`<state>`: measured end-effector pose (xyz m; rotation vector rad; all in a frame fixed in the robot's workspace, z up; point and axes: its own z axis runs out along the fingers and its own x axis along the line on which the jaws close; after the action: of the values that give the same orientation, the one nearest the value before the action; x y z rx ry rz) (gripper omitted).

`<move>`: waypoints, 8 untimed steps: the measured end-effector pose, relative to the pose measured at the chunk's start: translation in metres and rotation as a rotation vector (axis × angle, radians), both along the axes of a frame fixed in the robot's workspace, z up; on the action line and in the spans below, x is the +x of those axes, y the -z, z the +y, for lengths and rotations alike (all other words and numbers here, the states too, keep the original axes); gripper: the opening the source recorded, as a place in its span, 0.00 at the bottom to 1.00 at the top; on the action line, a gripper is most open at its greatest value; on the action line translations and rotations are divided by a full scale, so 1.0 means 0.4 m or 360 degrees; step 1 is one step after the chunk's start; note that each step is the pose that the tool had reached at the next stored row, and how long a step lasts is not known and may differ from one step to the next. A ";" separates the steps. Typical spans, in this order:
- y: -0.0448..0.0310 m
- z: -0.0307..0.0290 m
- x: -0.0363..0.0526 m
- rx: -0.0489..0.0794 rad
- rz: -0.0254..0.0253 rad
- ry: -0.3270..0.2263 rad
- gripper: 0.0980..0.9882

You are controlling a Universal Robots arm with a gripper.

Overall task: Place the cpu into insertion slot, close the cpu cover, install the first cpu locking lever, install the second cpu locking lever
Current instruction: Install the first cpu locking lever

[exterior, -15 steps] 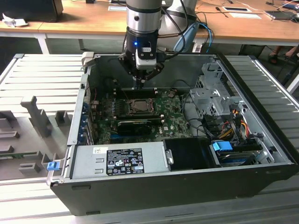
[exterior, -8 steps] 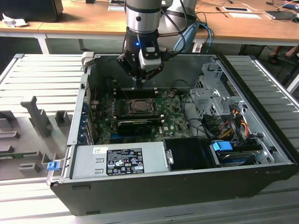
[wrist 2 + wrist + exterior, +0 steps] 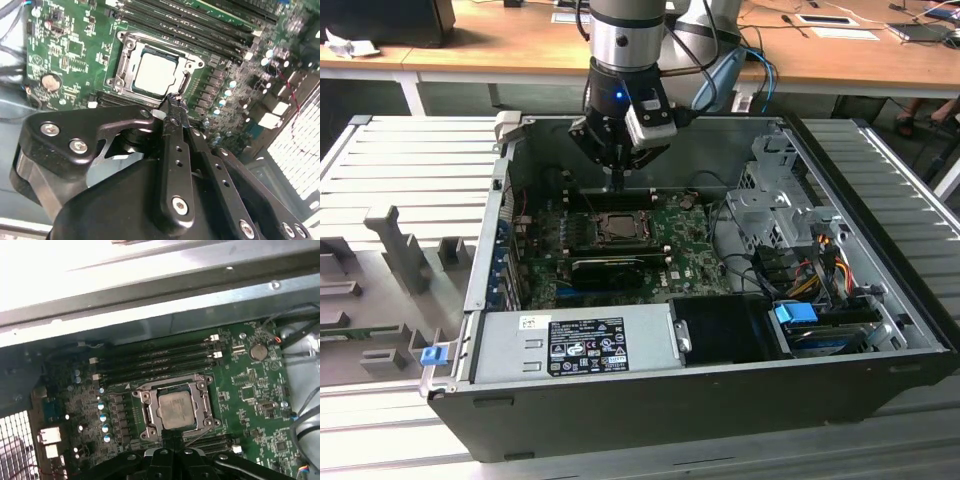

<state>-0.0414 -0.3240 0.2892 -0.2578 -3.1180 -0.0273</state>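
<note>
The cpu lies flat in the insertion slot on the green board, its silver-grey top showing in both wrist views. The cpu cover is down around it as a metal frame. My gripper is shut, its black fingers pressed together with nothing visible between them. The tip sits just over the socket's edge, beside the cpu. In the exterior view the gripper hangs a little above the socket. How the locking levers stand I cannot tell.
The board lies inside an open computer case. Long black memory slots run beside the socket. A black card, a power supply and a cable bundle stand near. Case walls enclose all sides.
</note>
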 end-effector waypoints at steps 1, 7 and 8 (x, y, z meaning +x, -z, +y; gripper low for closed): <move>0.000 0.000 0.000 0.0000 0.00000 -0.0071 0.01; 0.000 0.000 0.000 0.0000 0.00000 -0.0322 0.01; 0.000 0.000 0.000 0.0000 0.00000 -0.0366 0.01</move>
<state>-0.0415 -0.3240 0.2891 0.1013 -3.1251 -0.0249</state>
